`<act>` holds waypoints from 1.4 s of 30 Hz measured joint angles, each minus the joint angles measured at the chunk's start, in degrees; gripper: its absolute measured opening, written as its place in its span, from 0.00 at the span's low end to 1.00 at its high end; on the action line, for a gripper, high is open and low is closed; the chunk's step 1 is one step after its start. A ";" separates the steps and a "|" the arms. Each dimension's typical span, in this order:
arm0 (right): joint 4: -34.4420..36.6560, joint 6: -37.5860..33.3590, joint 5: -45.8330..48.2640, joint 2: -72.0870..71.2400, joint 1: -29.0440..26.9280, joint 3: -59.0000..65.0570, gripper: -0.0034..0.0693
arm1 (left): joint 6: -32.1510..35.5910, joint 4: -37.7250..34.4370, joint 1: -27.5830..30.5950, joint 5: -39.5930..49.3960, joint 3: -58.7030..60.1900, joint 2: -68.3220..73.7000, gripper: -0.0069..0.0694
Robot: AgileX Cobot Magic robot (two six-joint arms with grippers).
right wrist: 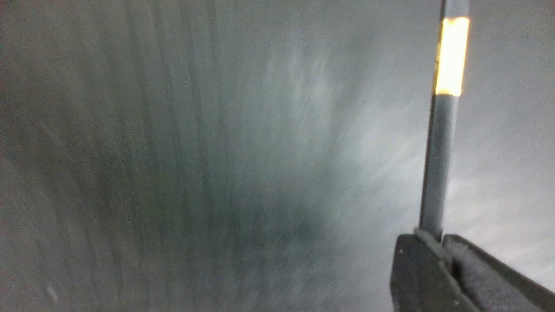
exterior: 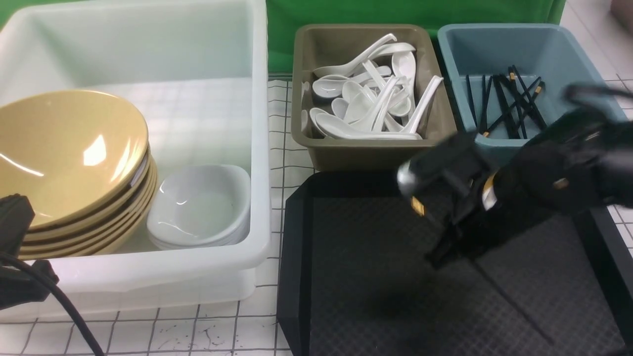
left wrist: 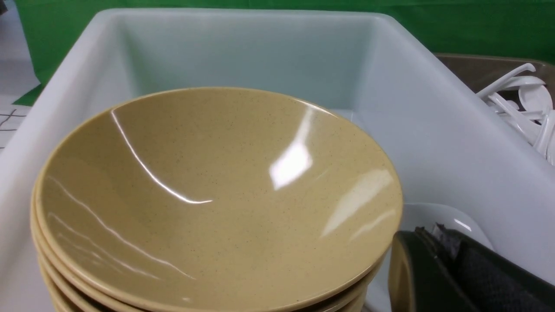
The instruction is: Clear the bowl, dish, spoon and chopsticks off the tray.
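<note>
My right gripper (exterior: 455, 247), blurred by motion, hangs over the black tray (exterior: 356, 277). It is shut on the black chopsticks (right wrist: 438, 164). Their gold band (right wrist: 451, 56) shows beyond the jaws, and the thin end (exterior: 519, 311) slants down over the tray's right part. Whether one stick or two is held I cannot tell. A stack of yellow bowls (exterior: 69, 153) and white dishes (exterior: 203, 207) sit in the white tub (exterior: 198, 277). White spoons (exterior: 366, 99) fill the olive bin. My left gripper (left wrist: 427, 234) is shut and empty, beside the bowl stack (left wrist: 208, 195).
The olive bin (exterior: 346, 153) and the blue bin (exterior: 460, 49) with several black chopsticks (exterior: 509, 104) stand behind the tray. The left arm (exterior: 15, 222) and its cable are at the tub's front left corner. A green cloth hangs at the back.
</note>
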 joint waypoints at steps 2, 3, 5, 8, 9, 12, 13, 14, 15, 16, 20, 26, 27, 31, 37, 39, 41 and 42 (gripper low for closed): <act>-1.47 0.00 -4.10 -2.38 -0.57 -0.39 0.14 | 0.00 0.00 0.00 -0.34 0.00 0.00 0.08; -4.18 0.00 -9.94 -5.03 -1.74 -0.58 0.14 | 0.00 0.00 0.00 -0.87 0.00 0.00 0.08; -7.56 0.46 -24.91 -6.60 -6.22 -0.62 0.14 | 0.00 0.00 0.00 -1.63 0.00 0.00 0.08; -8.37 0.85 -42.49 -4.14 -12.26 -0.69 0.14 | 0.00 0.00 0.00 -2.06 0.00 0.00 0.08; -7.87 1.58 -47.32 -2.11 -14.77 -0.88 0.14 | 0.00 0.00 0.00 -2.06 0.00 0.00 0.08; -2.56 5.41 -54.60 5.67 -20.80 -3.35 0.16 | 0.00 0.00 0.00 -2.00 0.00 0.00 0.08; -1.14 7.63 -51.82 9.14 -22.81 -5.33 0.19 | 0.00 0.00 0.00 -2.00 0.06 0.00 0.08; -0.58 9.01 -48.71 10.88 -23.63 -6.54 0.22 | 0.00 0.00 0.00 -2.00 0.12 0.00 0.08; -0.58 9.01 -48.71 11.27 -23.81 -6.54 0.22 | 0.00 0.00 0.00 -1.96 0.12 0.00 0.08; 0.12 11.79 -39.09 13.82 -24.64 -9.30 0.29 | 0.00 0.00 0.00 -1.82 0.12 0.00 0.08; 0.34 13.09 -19.61 15.18 -24.36 -15.05 0.42 | 0.05 0.00 0.00 -1.69 0.12 0.00 0.08; 0.34 1.55 2.68 4.18 -23.99 -20.32 0.36 | -2.65 -2.50 0.00 -1.52 0.16 0.00 0.08; 0.34 0.64 3.83 1.43 -23.99 -20.01 0.34 | -2.98 -2.64 0.00 -1.52 0.16 0.00 0.08; 2.57 -1.97 5.29 -14.69 -23.99 -15.21 0.20 | -3.45 -3.20 0.00 -1.45 0.16 0.00 0.08; 4.25 -3.28 -5.20 -39.66 -23.99 1.26 0.10 | -3.67 -3.25 0.00 -1.45 0.16 0.00 0.08; 4.25 -3.33 -7.77 -45.20 -23.99 6.28 0.10 | -3.67 -3.39 0.00 -1.45 0.16 0.00 0.08; 4.32 -3.33 -12.06 -55.19 -23.99 16.85 0.10 | -3.67 -3.39 0.00 -1.45 0.16 0.00 0.08; 4.32 -3.33 -13.61 -57.64 -23.99 19.95 0.10 | -3.67 -3.44 0.00 -1.45 0.16 0.00 0.08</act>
